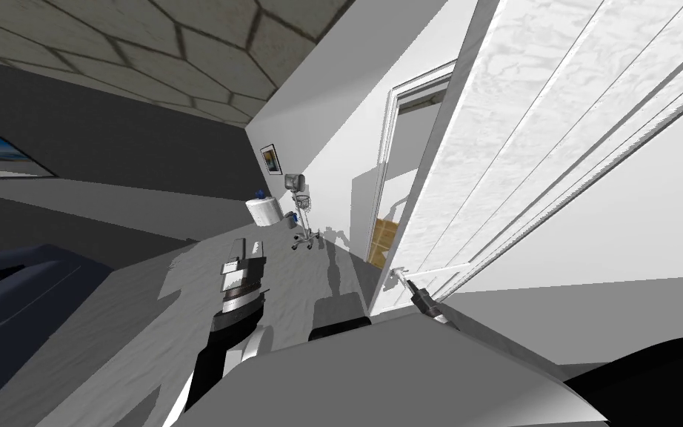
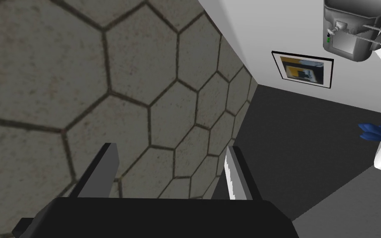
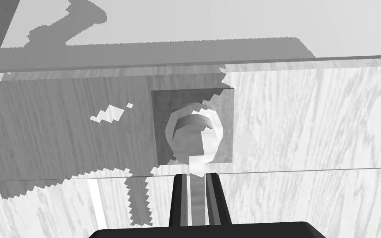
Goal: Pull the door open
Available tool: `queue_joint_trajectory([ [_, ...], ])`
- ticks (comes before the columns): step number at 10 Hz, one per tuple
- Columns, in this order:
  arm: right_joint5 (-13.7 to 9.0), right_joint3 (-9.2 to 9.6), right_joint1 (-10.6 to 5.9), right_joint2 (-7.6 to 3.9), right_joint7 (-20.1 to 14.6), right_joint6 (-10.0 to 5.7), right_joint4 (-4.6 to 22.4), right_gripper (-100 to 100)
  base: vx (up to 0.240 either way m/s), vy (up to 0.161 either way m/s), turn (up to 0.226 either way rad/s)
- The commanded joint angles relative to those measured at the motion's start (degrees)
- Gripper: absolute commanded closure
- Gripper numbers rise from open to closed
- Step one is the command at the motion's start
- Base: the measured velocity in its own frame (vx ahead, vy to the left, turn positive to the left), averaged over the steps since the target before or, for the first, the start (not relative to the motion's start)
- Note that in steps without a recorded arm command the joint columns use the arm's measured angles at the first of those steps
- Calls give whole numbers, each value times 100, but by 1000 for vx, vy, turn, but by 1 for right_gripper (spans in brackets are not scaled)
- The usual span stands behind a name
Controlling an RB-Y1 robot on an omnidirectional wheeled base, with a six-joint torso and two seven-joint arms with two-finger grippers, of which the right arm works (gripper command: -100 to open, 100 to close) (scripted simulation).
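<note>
1. Right wrist view: the right gripper [image 3: 191, 178] has its two fingers drawn close together, clenched on the lever of the door handle [image 3: 194, 131]. The lever comes off a round boss on a square grey plate.
2. That handle is mounted on the white, wood-grained door [image 3: 309, 124], which lies partly in shadow.
3. Seen from the head, the grip is at 1 o'clock, low on the door's free edge. The door leaf spreads from 1 round to 3 o'clock.
4. At 11 o'clock the left gripper [image 1: 250, 250] hangs well apart from the door, with its fingers released and nothing between them.
5. Beyond the door's edge, at 12 to 1 o'clock, stands the white door frame [image 1: 386, 148]. A gap lies between frame and door, and a tan patch [image 1: 383, 237] shows low in it.
6. Farther off at 12 o'clock is a wheeled stand [image 1: 301, 215] carrying a grey device. A white roll [image 1: 264, 212] is just beside it at its 9 o'clock, and a framed picture [image 1: 271, 159] hangs on the wall at its 11 o'clock.
</note>
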Motion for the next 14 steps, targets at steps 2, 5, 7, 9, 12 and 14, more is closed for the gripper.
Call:
queue_joint_trajectory([
  [2, 2, 30, 3, -10, -16, -64, 55, 100, -120, -26, 101],
  [5, -11, 57, -5, -50, -45, -157, 141, 100, -200, -59, 166],
  [7, -22, 78, -11, -81, -67, -228, 206, 100, -229, -81, 177],
  [9, -32, 97, -16, -109, -87, -294, 267, 100, -207, -64, 157],
  [12, -43, 118, -22, -141, -110, -367, 334, 100, -190, -40, 105],
  [14, -37, 150, -17, -124, -101, -345, 321, 100, -100, -17, 85],
])
